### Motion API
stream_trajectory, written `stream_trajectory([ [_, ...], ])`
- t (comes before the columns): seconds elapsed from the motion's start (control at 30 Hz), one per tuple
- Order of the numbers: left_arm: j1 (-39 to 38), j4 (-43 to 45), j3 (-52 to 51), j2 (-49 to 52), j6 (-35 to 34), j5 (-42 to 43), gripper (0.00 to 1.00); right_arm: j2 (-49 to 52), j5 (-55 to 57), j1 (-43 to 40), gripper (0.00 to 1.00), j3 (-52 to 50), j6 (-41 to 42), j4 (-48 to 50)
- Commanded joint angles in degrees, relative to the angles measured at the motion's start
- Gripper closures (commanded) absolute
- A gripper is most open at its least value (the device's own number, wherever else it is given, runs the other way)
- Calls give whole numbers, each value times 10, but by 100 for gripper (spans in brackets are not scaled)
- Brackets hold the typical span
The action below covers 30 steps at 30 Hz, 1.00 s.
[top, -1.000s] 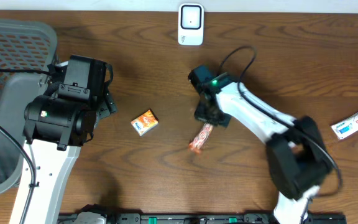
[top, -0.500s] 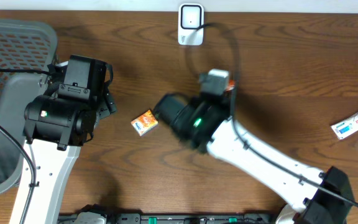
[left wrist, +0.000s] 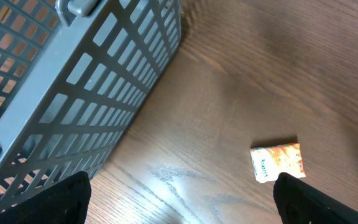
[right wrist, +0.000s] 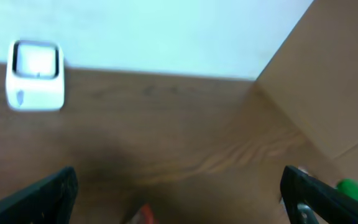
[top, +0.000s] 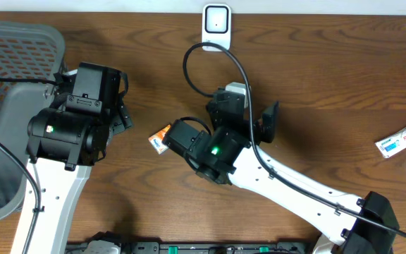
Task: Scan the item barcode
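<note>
Grey basket (top: 5, 77) walls left, right arm (top: 294, 189) spans centre, open table (top: 344, 77) right.

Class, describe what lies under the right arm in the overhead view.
Only one end of an orange packet pokes out from under the right arm; its other end is covered, as is anything else beneath.

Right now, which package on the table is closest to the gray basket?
The orange packet near the middle; the white box sits far off at the right edge of the overhead view.
</note>
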Motion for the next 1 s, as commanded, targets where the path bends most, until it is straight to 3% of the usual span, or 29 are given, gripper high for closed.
stream_trajectory([
  [0.0, 3, 0, 0, 1, 5, -8, 6, 7, -159, -50, 1, -3, -48, 13],
  [0.1, 3, 0, 0, 1, 5, -8, 6, 28, -378, -120, 1, -7, -235, 81],
  [0.13, 3, 0, 0, 1, 5, -8, 6, 53, -500, -155, 1, -7, -326, 110],
  [0.4, 3, 0, 0, 1, 5, -8, 6, 129, -478, -116, 1, -7, -399, 111],
  [0.8, 3, 0, 0, 1, 5, -8, 6, 253, -475, -63, 1, -7, -393, 114],
  [0.83, 3, 0, 0, 1, 5, -8, 6, 264, -474, -64, 5, -7, -391, 116],
  [0.87, 3, 0, 0, 1, 5, -8, 6, 269, -473, -65, 28, -7, -388, 117],
  [0.9, 3, 0, 0, 1, 5, -8, 6, 269, -473, -67, 71, -7, -380, 118],
  [0.93, 3, 0, 0, 1, 5, -8, 6, 269, -473, -68, 89, -6, -380, 120],
  [0.97, 3, 0, 0, 1, 5, -8, 6, 269, -473, -69, 99, -6, -381, 119],
])
